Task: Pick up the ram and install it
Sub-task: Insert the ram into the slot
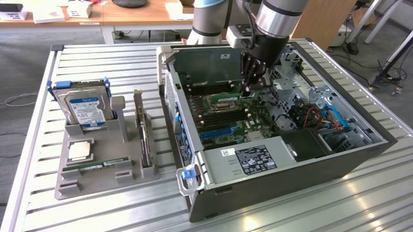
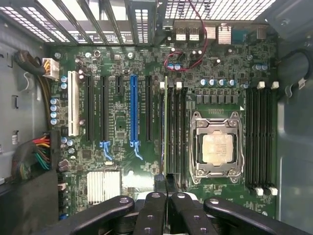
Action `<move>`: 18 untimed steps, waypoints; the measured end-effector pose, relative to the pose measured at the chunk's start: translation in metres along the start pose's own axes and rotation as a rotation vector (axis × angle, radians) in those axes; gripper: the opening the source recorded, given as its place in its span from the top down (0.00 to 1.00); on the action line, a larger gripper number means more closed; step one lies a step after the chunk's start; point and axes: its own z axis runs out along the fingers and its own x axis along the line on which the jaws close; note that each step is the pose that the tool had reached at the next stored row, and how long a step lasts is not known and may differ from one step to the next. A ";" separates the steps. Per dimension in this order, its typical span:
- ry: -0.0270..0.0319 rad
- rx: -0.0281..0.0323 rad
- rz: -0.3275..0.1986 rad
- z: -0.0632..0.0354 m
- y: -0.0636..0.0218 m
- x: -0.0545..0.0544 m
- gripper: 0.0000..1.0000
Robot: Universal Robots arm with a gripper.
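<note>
My gripper (image 1: 250,89) reaches down into the open computer case (image 1: 361,154), over the motherboard (image 1: 226,121). In the wrist view its black fingers (image 2: 151,208) are shut on the ram (image 2: 166,127). The ram shows edge-on as a thin green strip. It runs along the bank of black memory slots (image 2: 177,132) just beside the processor socket (image 2: 216,147). Whether the ram is seated in a slot or hovers above it I cannot tell. My gripper (image 2: 166,196) holds the ram at its near end.
A second bank of memory slots (image 2: 261,139) lies on the socket's other side; blue and black expansion slots (image 2: 133,112) and cables are nearby. On the exterior view's left a grey holder (image 1: 71,186) carries a hard drive (image 1: 87,108), a silver processor chip (image 1: 81,151), a flat green stick (image 1: 103,164) and an upright card (image 1: 143,137).
</note>
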 end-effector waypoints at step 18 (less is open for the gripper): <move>0.0002 -0.0001 0.000 0.0162 -0.0007 0.001 0.88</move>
